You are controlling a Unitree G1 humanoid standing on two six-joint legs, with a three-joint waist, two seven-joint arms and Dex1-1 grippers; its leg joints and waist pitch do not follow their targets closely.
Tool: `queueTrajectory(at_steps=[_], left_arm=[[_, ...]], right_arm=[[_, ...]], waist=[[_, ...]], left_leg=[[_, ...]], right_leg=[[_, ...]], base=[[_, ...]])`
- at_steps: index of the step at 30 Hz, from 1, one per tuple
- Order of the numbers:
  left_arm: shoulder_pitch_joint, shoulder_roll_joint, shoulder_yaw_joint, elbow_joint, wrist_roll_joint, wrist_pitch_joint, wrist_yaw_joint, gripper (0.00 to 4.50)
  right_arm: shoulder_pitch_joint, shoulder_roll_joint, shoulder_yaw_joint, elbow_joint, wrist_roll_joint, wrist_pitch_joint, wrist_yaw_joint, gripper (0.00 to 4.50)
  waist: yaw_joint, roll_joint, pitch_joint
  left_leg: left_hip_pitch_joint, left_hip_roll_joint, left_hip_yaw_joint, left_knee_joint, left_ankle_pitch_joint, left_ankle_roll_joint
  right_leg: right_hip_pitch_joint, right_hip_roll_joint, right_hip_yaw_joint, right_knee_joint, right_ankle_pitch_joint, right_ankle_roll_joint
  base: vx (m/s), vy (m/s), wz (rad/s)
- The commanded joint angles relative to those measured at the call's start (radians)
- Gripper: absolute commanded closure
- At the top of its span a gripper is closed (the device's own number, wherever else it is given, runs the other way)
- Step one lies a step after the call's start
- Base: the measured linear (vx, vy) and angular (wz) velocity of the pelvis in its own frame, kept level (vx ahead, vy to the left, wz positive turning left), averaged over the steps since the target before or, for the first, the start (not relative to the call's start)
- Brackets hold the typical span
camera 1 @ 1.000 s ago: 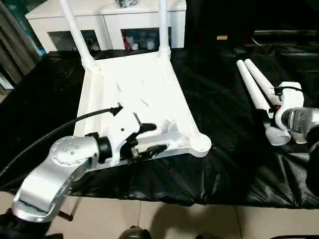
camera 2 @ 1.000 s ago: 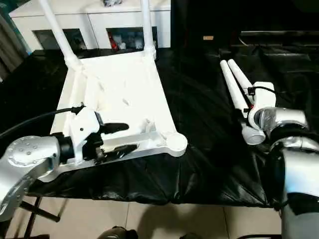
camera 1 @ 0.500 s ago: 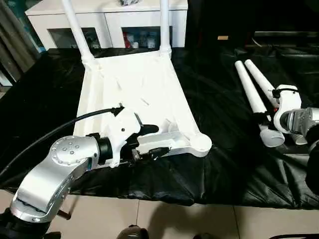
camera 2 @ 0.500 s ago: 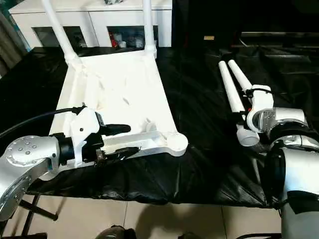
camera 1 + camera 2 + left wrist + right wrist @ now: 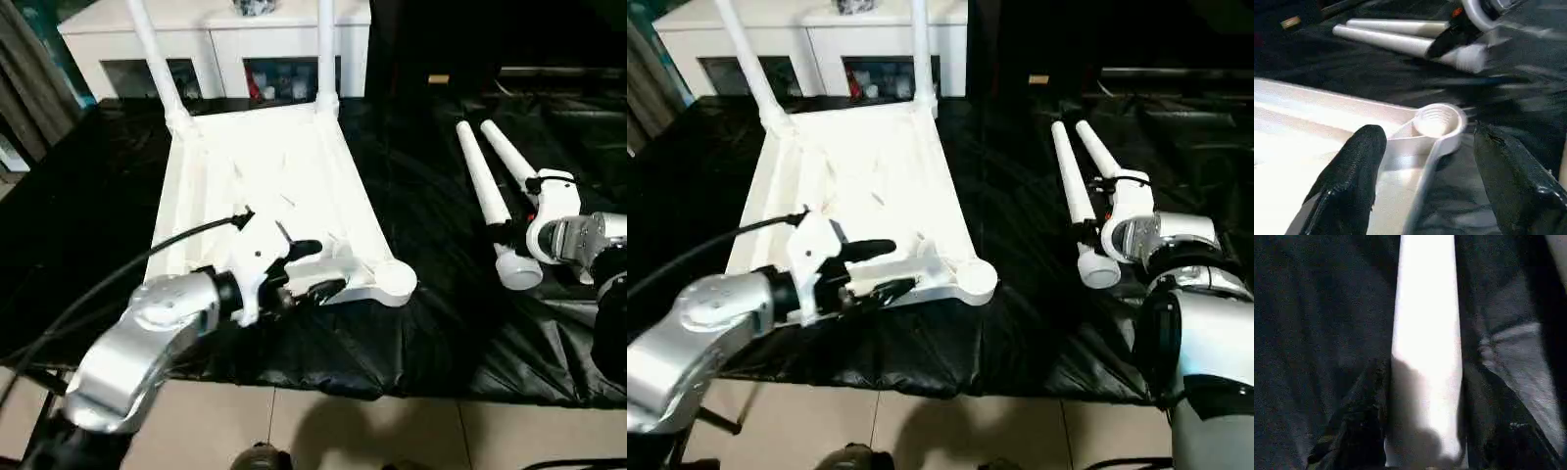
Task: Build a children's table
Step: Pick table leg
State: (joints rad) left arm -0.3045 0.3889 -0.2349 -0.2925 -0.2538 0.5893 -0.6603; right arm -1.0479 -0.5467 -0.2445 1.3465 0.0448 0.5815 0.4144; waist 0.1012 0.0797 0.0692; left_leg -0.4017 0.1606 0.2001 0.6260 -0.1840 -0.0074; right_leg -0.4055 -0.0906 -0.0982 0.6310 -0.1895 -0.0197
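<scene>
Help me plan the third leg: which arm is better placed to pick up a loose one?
Right. Its pincer already straddles a loose leg on the black cloth, while the left pincer sits open at the tabletop's empty near corner socket.

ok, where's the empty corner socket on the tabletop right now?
In the left eye view, the empty corner socket sits at the tabletop's near right corner, just right of the left gripper.

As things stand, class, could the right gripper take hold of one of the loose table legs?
Probably yes: the right gripper already sits over a loose leg, fingers either side, nothing between.
</scene>
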Motion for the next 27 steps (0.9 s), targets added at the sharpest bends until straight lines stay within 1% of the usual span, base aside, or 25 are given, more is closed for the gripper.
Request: queueTrajectory(at_steps=[1,2,3,4,5,6,8,9,11,12,13,14,15,16,17,18,19,20,21,22,23,24,25,26,27], left_arm=[[-0.025,-0.009,0.003,0.046,0.016,0.021,0.025,1.23],[-0.031,-0.028,0.009,0.069,0.030,-0.010,0.046,1.23],[-0.044,-0.051,0.016,0.096,0.048,-0.027,0.082,1.23],[-0.077,-0.087,0.028,0.152,0.069,-0.026,0.147,1.23],[-0.090,-0.097,0.033,0.170,0.072,-0.020,0.165,1.23],[-0.113,-0.127,0.058,0.201,0.065,-0.009,0.202,1.23],[-0.146,-0.165,0.091,0.243,0.056,0.001,0.249,1.23],[-0.182,-0.208,0.130,0.289,0.038,-0.021,0.294,1.23],[-0.195,-0.224,0.146,0.307,0.030,-0.033,0.312,1.23],[-0.213,-0.244,0.165,0.322,0.000,-0.036,0.305,1.23],[-0.224,-0.256,0.176,0.331,-0.020,-0.036,0.296,1.23],[-0.238,-0.269,0.187,0.342,-0.033,-0.037,0.295,1.23],[-0.242,-0.273,0.190,0.345,-0.038,-0.037,0.295,1.23],[-0.269,-0.299,0.220,0.366,-0.083,-0.013,0.286,1.23],[-0.305,-0.328,0.255,0.390,-0.146,0.039,0.269,1.23],[-0.324,-0.343,0.275,0.399,-0.182,0.089,0.265,1.23],[-0.336,-0.352,0.286,0.405,-0.196,0.118,0.267,1.23],[-0.351,-0.368,0.306,0.416,-0.219,0.143,0.274,1.23],[-0.356,-0.373,0.312,0.421,-0.226,0.150,0.277,1.23],[-0.372,-0.389,0.328,0.430,-0.254,0.172,0.276,1.23],[-0.379,-0.396,0.333,0.432,-0.270,0.188,0.275,1.23],[-0.385,-0.401,0.334,0.434,-0.282,0.208,0.274,1.23],[-0.385,-0.401,0.334,0.434,-0.282,0.209,0.274,1.23],[-0.390,-0.408,0.336,0.437,-0.291,0.221,0.280,1.23],[-0.393,-0.412,0.338,0.442,-0.296,0.224,0.284,1.23]], right_arm=[[-0.011,0.009,-0.025,-0.007,0.028,0.004,0.021,2.64],[-0.014,0.011,-0.031,-0.011,0.035,0.006,0.035,2.64],[-0.016,0.014,-0.038,-0.017,0.046,0.006,0.057,2.64],[-0.020,0.023,-0.066,-0.030,0.078,0.010,0.097,2.64],[-0.022,0.026,-0.078,-0.035,0.092,0.013,0.109,2.64],[-0.020,0.036,-0.091,-0.053,0.120,0.023,0.144,2.64],[-0.013,0.052,-0.106,-0.081,0.155,0.027,0.192,2.64],[0.005,0.074,-0.118,-0.128,0.191,0.039,0.243,2.64],[0.014,0.084,-0.122,-0.149,0.204,0.045,0.262,2.64],[0.058,0.113,-0.123,-0.239,0.239,0.031,0.306,2.64],[0.089,0.133,-0.124,-0.303,0.263,0.019,0.335,2.64],[0.133,0.156,-0.116,-0.389,0.285,0.011,0.359,2.64],[0.146,0.163,-0.113,-0.415,0.292,0.008,0.366,2.64],[0.223,0.199,-0.096,-0.572,0.344,0.030,0.405,2.64],[0.335,0.242,-0.059,-0.795,0.420,0.079,0.458,2.64],[0.392,0.258,-0.036,-0.903,0.466,0.108,0.491,2.64],[0.418,0.264,-0.026,-0.953,0.487,0.124,0.510,2.64],[0.445,0.269,-0.013,-1.000,0.505,0.137,0.527,2.64],[0.454,0.270,-0.009,-1.016,0.509,0.142,0.532,2.64],[0.479,0.276,0.000,-1.061,0.528,0.160,0.551,2.65],[0.495,0.279,0.003,-1.092,0.542,0.168,0.561,2.65],[0.504,0.283,0.004,-1.112,0.556,0.179,0.569,2.65],[0.505,0.283,0.004,-1.113,0.557,0.179,0.570,2.65],[0.514,0.287,0.006,-1.134,0.569,0.189,0.574,2.65],[0.525,0.291,0.008,-1.157,0.575,0.196,0.569,2.65]], waist=[[0.003,-0.027,-0.081],[0.005,-0.033,-0.082],[0.005,-0.035,-0.085],[0.005,-0.032,-0.085],[0.003,-0.033,-0.084],[0.007,-0.031,-0.086],[0.007,-0.034,-0.088],[0.007,-0.030,-0.088],[0.010,-0.031,-0.090],[0.012,-0.029,-0.091],[0.020,-0.030,-0.090],[0.022,-0.030,-0.095],[0.025,-0.030,-0.094],[0.025,-0.030,-0.098],[0.037,-0.023,-0.095],[0.041,-0.029,-0.099],[0.051,-0.033,-0.103],[0.050,-0.034,-0.099],[0.055,-0.033,-0.098],[0.053,-0.038,-0.093],[0.056,-0.035,-0.092],[0.057,-0.034,-0.088],[0.054,-0.037,-0.086],[0.051,-0.036,-0.083],[0.051,-0.036,-0.082]], left_leg=[[0.019,0.064,-0.032,-0.063,-0.188,0.028],[0.017,0.064,-0.033,-0.061,-0.167,0.038],[0.015,0.064,-0.033,-0.059,-0.145,0.048],[0.014,0.062,-0.031,-0.056,-0.138,0.060],[0.015,0.061,-0.029,-0.056,-0.142,0.064],[0.014,0.064,-0.032,-0.056,-0.136,0.070],[0.013,0.063,-0.032,-0.054,-0.120,0.079],[0.013,0.063,-0.032,-0.052,-0.115,0.092],[0.013,0.065,-0.035,-0.052,-0.109,0.100],[0.014,0.066,-0.035,-0.052,-0.104,0.104],[0.013,0.067,-0.032,-0.050,-0.096,0.114],[0.014,0.071,-0.036,-0.051,-0.082,0.115],[0.015,0.069,-0.034,-0.051,-0.062,0.127],[0.016,0.072,-0.036,-0.048,-0.053,0.127],[0.022,0.070,-0.032,-0.048,-0.043,0.142],[0.015,0.076,-0.039,-0.050,-0.029,0.153],[0.020,0.080,-0.040,-0.049,-0.015,0.155],[0.017,0.079,-0.037,-0.051,-0.027,0.145],[0.019,0.078,-0.037,-0.050,-0.044,0.135],[0.016,0.076,-0.036,-0.055,-0.073,0.113],[0.019,0.075,-0.036,-0.055,-0.086,0.100],[0.021,0.076,-0.038,-0.060,-0.117,0.081],[0.021,0.077,-0.039,-0.064,-0.131,0.068],[0.024,0.076,-0.042,-0.070,-0.168,0.042],[0.025,0.077,-0.044,-0.072,-0.177,0.033]], right_leg=[[0.048,-0.069,0.055,-0.074,-0.221,-0.238],[0.050,-0.071,0.054,-0.073,-0.207,-0.243],[0.053,-0.072,0.054,-0.071,-0.186,-0.245],[0.050,-0.068,0.053,-0.071,-0.175,-0.245],[0.050,-0.067,0.053,-0.074,-0.179,-0.242],[0.054,-0.072,0.052,-0.072,-0.180,-0.239],[0.056,-0.071,0.050,-0.072,-0.163,-0.244],[0.054,-0.068,0.048,-0.071,-0.145,-0.248],[0.056,-0.071,0.048,-0.069,-0.139,-0.245],[0.054,-0.072,0.047,-0.069,-0.139,-0.250],[0.053,-0.074,0.050,-0.071,-0.128,-0.234],[0.055,-0.075,0.049,-0.065,-0.112,-0.238],[0.050,-0.069,0.048,-0.069,-0.091,-0.235],[0.051,-0.073,0.049,-0.061,-0.077,-0.242],[0.047,-0.070,0.053,-0.068,-0.061,-0.224],[0.054,-0.073,0.051,-0.059,-0.038,-0.228],[0.048,-0.075,0.050,-0.055,-0.032,-0.237],[0.047,-0.075,0.050,-0.061,-0.073,-0.240],[0.046,-0.078,0.050,-0.066,-0.104,-0.238],[0.047,-0.079,0.051,-0.075,-0.170,-0.223],[0.046,-0.081,0.052,-0.078,-0.199,-0.213],[0.044,-0.083,0.054,-0.086,-0.251,-0.192],[0.045,-0.082,0.054,-0.088,-0.275,-0.183],[0.044,-0.084,0.054,-0.099,-0.331,-0.156],[0.044,-0.084,0.054,-0.099,-0.339,-0.150]], base=[[0.000,0.000,0.00],[0.000,0.000,0.00],[0.000,0.000,0.00],[0.000,0.000,0.00],[0.000,0.000,0.00],[0.000,0.000,0.00],[0.000,0.000,0.00],[0.000,0.000,0.00],[0.000,0.000,0.00],[0.000,0.000,0.00],[0.000,0.000,0.00],[0.000,0.000,0.00],[0.000,0.000,0.00],[0.000,0.000,0.00],[0.000,0.000,0.00],[0.000,0.000,0.00],[0.000,0.000,0.00],[0.000,0.000,0.00],[0.000,0.000,0.00],[0.000,0.000,0.00],[0.000,0.000,0.00],[0.000,0.000,0.00],[0.000,0.000,0.00],[0.000,0.000,0.00],[0.000,0.000,0.00]])
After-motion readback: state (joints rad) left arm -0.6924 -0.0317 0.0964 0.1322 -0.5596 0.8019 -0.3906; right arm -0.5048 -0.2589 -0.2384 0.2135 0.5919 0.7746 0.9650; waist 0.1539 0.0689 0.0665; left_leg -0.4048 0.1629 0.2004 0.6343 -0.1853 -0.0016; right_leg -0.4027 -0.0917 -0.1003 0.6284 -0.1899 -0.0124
